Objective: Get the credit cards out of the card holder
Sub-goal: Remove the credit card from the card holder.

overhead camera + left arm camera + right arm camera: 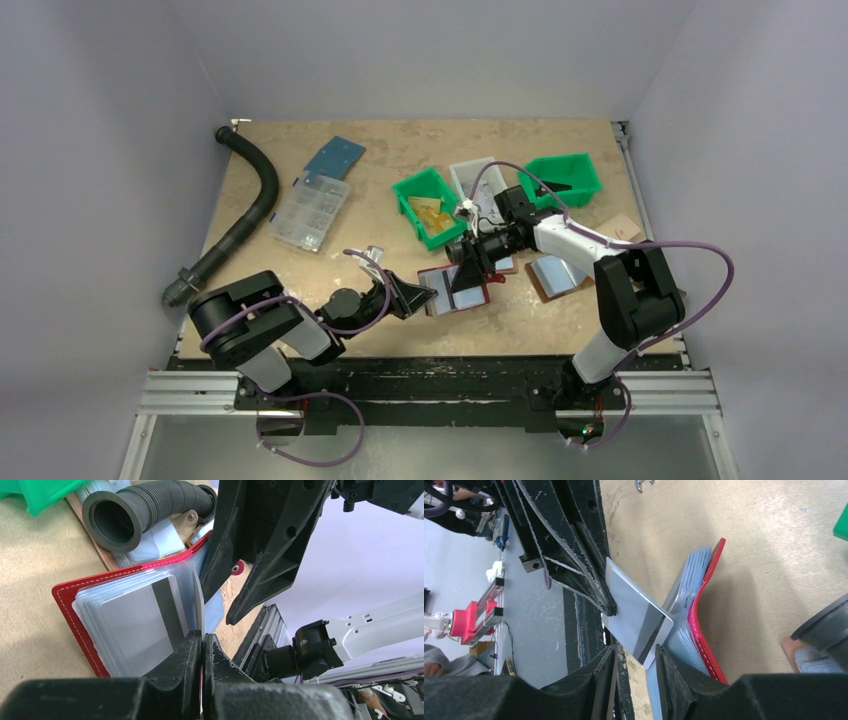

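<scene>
Card [631, 605]: pinched in closed left claw [202, 637], seemingly part-drawn from holder [710, 592]. Right claw [636, 652] gapes astride its corner. Next: clamp, pull clear.

From above, the holder [440, 305] is partly covered by the left hand [425, 295] and the right hand [468, 277]. Its cards are too small to be told there. In the left wrist view, the holder's far half is hidden behind the right hand, and the lower edge of the card [145, 620] is hidden behind the left hand. In the right wrist view, the holder's lower part is hidden behind the right hand's fingers [684, 690].
</scene>
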### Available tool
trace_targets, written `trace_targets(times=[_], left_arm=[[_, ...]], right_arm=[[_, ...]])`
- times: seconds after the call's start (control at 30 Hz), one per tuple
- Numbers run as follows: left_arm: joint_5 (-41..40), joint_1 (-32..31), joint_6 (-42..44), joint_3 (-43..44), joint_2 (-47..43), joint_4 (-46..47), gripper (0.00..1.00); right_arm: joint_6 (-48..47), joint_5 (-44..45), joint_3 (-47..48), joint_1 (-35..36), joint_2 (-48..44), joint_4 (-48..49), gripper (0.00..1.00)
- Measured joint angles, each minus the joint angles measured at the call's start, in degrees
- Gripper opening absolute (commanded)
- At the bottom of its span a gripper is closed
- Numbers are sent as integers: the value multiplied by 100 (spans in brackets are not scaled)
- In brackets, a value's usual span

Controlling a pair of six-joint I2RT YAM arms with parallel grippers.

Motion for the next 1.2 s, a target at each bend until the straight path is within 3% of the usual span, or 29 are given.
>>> trace_targets(times=[0.33, 0.43, 0.5, 0.63, 0.7, 0.9, 1.2], left_arm=[[-98, 11, 7, -17, -216, -63, 0], [-81, 9, 4, -11, -245, -59, 0], [-70, 11, 4, 4, -258, -59, 0], [-39, 9, 2, 22, -262, -50, 0], [-22, 9, 2, 22, -286, -26, 0], [-138, 9, -2, -26, -402, -31, 5], [-179, 116, -164, -181, -468, -11, 5]], right_arm=[[339, 247, 0, 0, -2, 278, 52], [334, 229, -2, 0, -2, 275, 51], [332, 118, -2, -2, -2, 275, 45], [306, -142, -2, -15, -2, 280, 9], [326, -221, -4, -59, -2, 284, 0], [376, -363, -4, -109, -2, 328, 0], [487, -310, -26, -74, -2, 503, 0]])
